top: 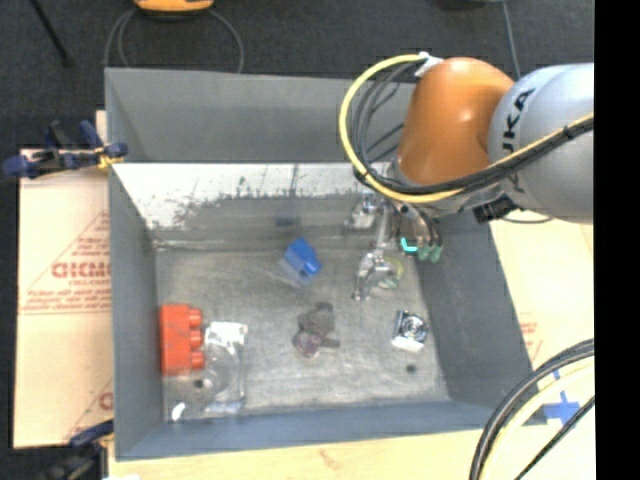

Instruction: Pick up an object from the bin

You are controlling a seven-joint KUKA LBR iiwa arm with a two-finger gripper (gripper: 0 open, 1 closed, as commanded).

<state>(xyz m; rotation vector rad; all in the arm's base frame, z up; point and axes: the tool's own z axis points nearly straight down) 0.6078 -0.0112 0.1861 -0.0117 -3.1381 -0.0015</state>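
Even light falls from above me; the far wall of the bin (250, 183) glares pale, its floor duller, shadows soft

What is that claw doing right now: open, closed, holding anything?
Gripper: cannot be told whether it is open or closed; it hangs just right of the blue block.

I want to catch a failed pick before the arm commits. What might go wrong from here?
1. The gripper hangs over bare floor of the bin, between the blue block and the black-and-white piece. A straight descent would likely grasp nothing.
2. If it shifts sideways, it might nudge either one away rather than straddle it.
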